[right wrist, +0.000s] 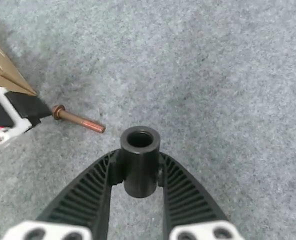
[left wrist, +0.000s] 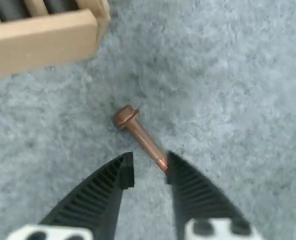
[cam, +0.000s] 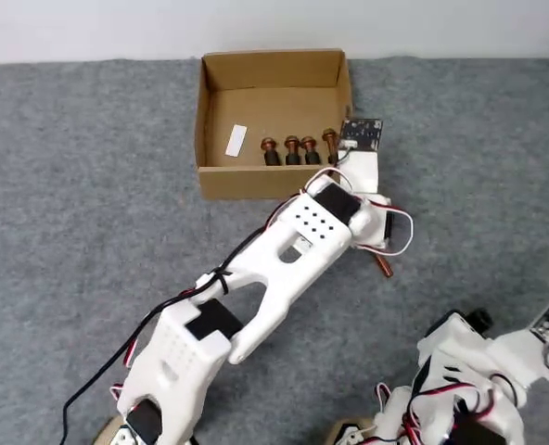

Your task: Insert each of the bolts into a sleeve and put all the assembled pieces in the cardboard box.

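At the lower right of the high view, the right gripper point(right wrist: 139, 162) is closed round a black sleeve point(right wrist: 139, 175). It is a smooth matte tube with its open bore facing the wrist camera, and ribbed black fingers press both flanks.

Toward the middle of the frame, the left gripper point(left wrist: 149, 172) hangs low over the grey carpet point(cam: 89, 185), its jaws parted a little and nothing in them. The threaded tip of the loose bolt point(left wrist: 140, 134) lies just between the fingertips, and its flanged head points away towards the box.

Closing there would likely pinch only the tip, so the copper-coloured shank could pivot, roll on the nap or squirt out. A grip that far from the head might also leave the bolt askew for the sleeve's narrow bore.

Farther up, at top centre, the cardboard box point(cam: 256, 181) holds four assembled pieces point(cam: 292, 148) in a row along its near wall, copper heads over dark sleeves, beside a white slip point(cam: 236, 140).
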